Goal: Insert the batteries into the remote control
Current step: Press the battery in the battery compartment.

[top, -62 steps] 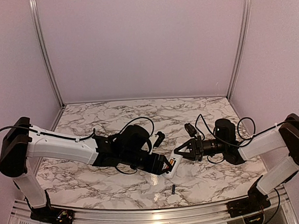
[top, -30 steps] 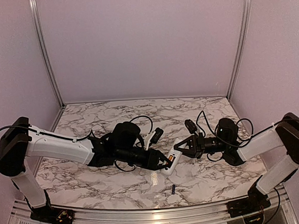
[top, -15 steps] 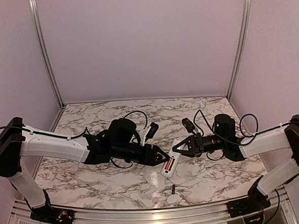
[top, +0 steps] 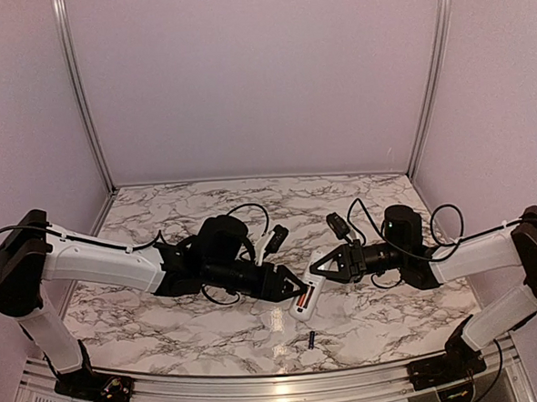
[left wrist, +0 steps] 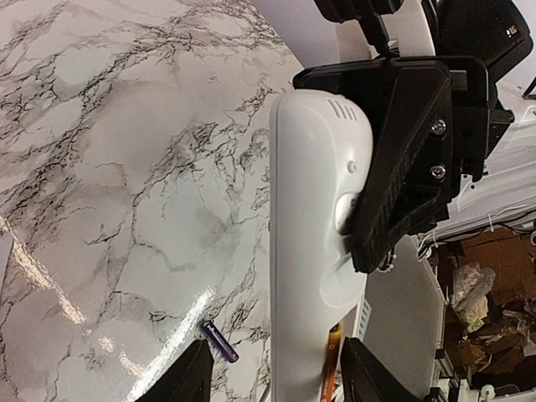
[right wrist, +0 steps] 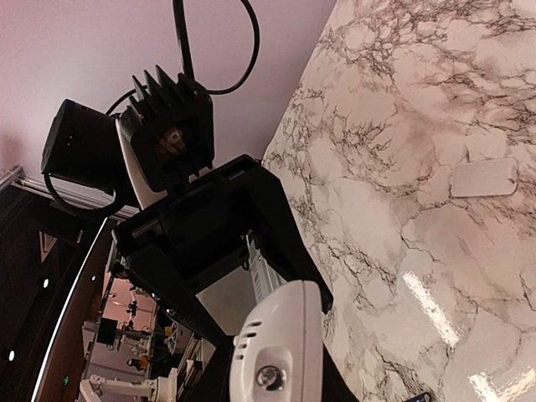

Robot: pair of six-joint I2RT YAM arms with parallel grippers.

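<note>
The small white plastic remote control [left wrist: 314, 209], with the slim orange-copper battery [left wrist: 332, 368] in it, is now clenched by the right gripper [top: 320, 272] and released by the left gripper [top: 290, 289]; the slim black battery [top: 310, 338] is left to load.

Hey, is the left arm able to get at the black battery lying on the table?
Probably yes. The left tool is open, straddling the remote control that the right tool holds, and the black battery lies alone on the table just nearer the front edge, nothing over it.
</note>
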